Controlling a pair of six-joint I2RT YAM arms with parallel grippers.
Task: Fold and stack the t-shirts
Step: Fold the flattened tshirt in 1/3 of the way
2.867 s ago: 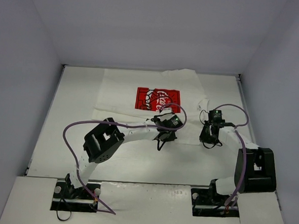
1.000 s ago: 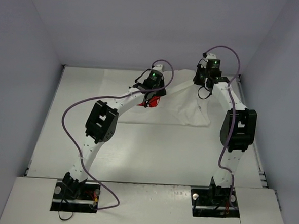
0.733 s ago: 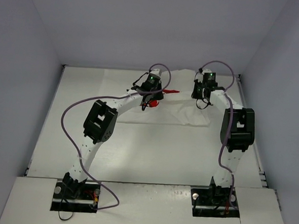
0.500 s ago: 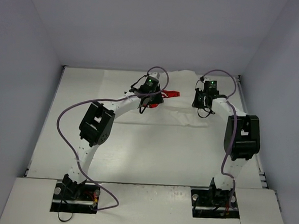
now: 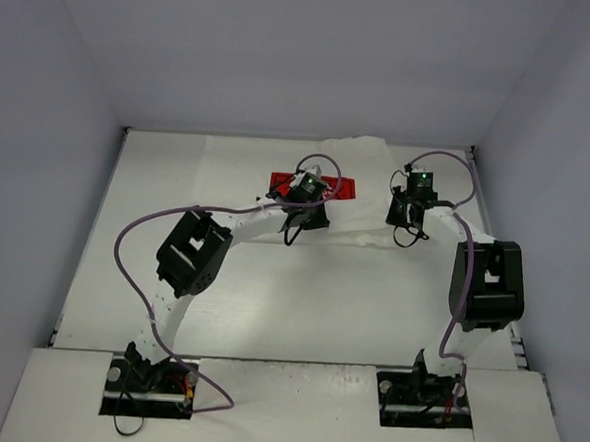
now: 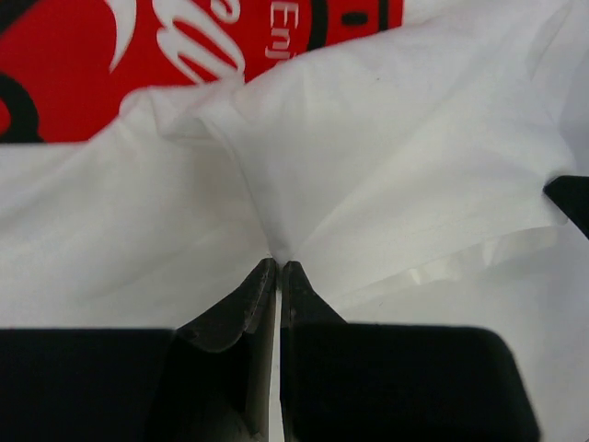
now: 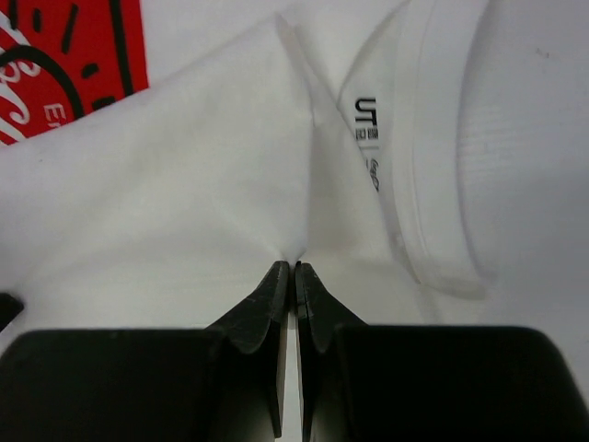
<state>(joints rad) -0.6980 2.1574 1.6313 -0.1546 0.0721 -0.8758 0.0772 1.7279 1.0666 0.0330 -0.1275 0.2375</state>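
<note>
The t-shirt (image 5: 366, 210) is spread at the far middle of the tabletop (image 5: 270, 300), print side up. The left tool (image 6: 278, 269) is pressed together on a ridge of white cloth just below the red print (image 6: 110, 74); the right tool (image 7: 294, 269) is likewise pinching cloth beside the collar (image 7: 433, 184). A fold appears to be in hand. Next, both pinched points should be carried evenly, laid flat and released together. "UT" is read on the neck label (image 7: 366, 120); the print's white script is cut off.
</note>
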